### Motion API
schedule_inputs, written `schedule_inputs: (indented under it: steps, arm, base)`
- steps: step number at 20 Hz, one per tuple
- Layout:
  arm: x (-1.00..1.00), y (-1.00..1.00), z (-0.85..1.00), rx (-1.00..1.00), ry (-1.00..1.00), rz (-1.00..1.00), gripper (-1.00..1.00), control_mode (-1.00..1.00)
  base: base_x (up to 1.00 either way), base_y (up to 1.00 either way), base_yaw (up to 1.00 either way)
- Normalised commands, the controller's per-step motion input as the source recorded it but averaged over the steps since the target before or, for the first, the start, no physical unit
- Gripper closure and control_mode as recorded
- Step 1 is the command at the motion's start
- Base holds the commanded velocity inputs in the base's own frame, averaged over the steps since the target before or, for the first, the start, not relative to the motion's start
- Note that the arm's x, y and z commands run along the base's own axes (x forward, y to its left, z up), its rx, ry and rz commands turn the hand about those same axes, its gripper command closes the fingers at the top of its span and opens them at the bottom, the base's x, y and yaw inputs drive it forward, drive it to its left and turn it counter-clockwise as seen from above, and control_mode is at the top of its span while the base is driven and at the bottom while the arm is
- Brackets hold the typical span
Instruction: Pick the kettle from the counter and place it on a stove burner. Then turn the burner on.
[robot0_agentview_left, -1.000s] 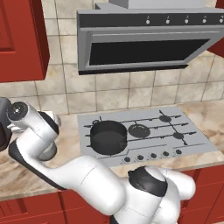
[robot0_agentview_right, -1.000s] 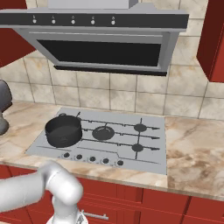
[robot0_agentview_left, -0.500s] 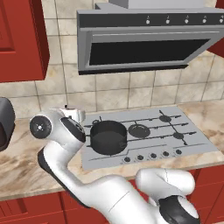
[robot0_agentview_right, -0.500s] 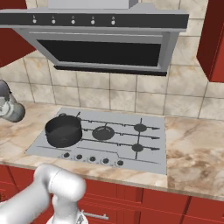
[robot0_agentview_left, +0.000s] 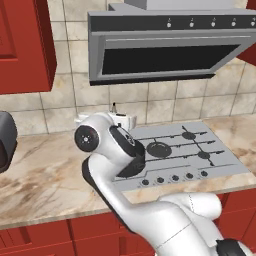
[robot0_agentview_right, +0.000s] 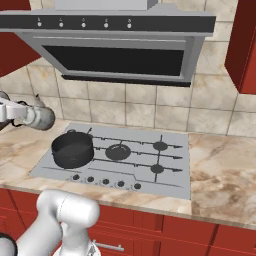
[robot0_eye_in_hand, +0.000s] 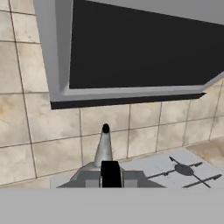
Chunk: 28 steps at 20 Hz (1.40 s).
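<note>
At the far left we see the gripper (robot0_agentview_right: 24, 115) closed on the kettle (robot0_agentview_right: 42, 118), holding it in the air over the counter (robot0_agentview_right: 20, 150) beside the cooktop (robot0_agentview_right: 175, 175), so we judge the carry is in hand. Next we must swing right past the black pot (robot0_agentview_right: 72, 150), whose dark inside shows no contents, and lower onto the free stove burner (robot0_agentview_right: 160, 146).

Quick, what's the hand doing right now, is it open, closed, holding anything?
Hand: closed, holding the small squat silver-grey metal kettle.
</note>
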Motion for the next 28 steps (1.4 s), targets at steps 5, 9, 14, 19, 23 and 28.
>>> schedule_inputs:
  steps: [5, 9, 14, 19, 23, 28]
  arm:
    - [-0.17, -1.00, 0.59, 0.01, 0.00, -0.24, 1.00, -1.00]
    - [-0.14, -1.00, 0.33, 0.01, 0.03, -0.29, 1.00, -1.00]
    - [-0.13, -1.00, -0.01, 0.00, 0.03, -0.31, 1.00, -1.00]
    - [-0.02, -1.00, -0.23, 0.00, 0.05, -0.30, 1.00, -1.00]
    - [0.00, -1.00, -0.17, 0.02, 0.04, -0.26, 1.00, -1.00]
    - [0.00, -1.00, -0.04, 0.14, 0.01, -0.10, 1.00, -1.00]
  base:
    - [0.00, 0.00, 0.00]
    - [0.00, 0.00, 0.00]
    - [0.00, 0.00, 0.00]
    - [0.00, 0.00, 0.00]
    - [0.00, 0.00, 0.00]
    - [0.00, 0.00, 0.00]
